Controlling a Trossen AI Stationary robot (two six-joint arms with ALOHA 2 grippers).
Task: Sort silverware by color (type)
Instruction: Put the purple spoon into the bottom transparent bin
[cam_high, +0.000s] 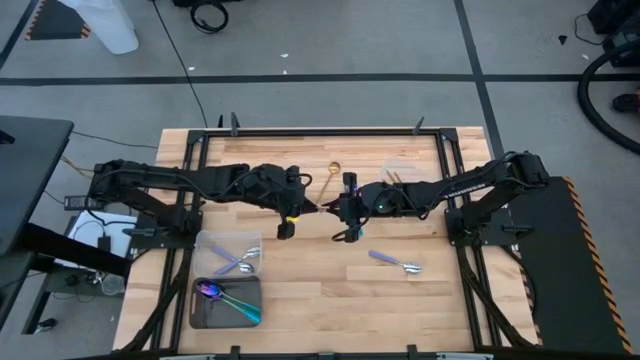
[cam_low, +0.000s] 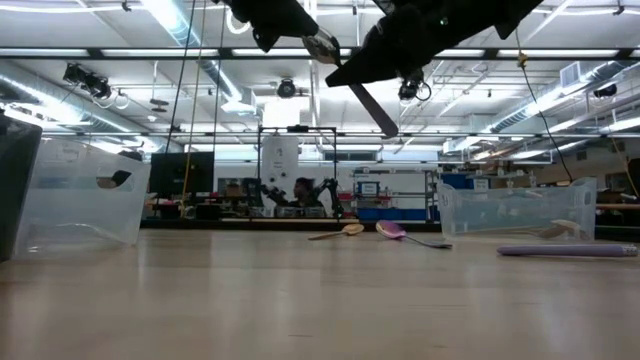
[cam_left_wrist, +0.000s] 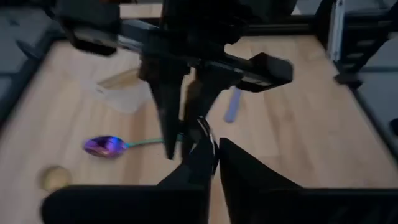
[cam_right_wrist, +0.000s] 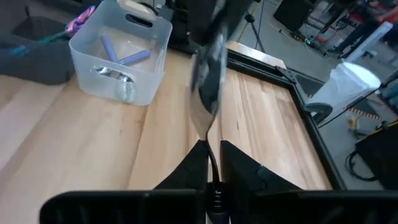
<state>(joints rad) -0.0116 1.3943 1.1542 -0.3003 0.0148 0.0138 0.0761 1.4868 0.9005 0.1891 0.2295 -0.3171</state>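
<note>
High view: both arms reach to the table's middle and meet there. Left gripper sits at 9 o'clock of the right gripper, just beside it. A gold spoon lies on the wood at 12 o'clock of the meeting point. A lavender-handled spoon lies at 4 o'clock of it. Clear tray at 8 o'clock holds lavender spoons. Dark grey tray just below it holds iridescent spoons with teal handles. A second clear tray sits at 2 o'clock, its contents unclear.

Low view: both grippers hang well above the table. A slim utensil slants down from them, clear of the wood. The gold spoon and a purple-bowled spoon lie on the far tabletop.

Left wrist view: left fingers are clenched on the utensil's shiny end. An iridescent spoon lies on the wood beyond.

Right wrist view: right fingers are pinched on the utensil's thin handle, with its bowl raised ahead. The clear tray with the lavender spoons stands beyond.
</note>
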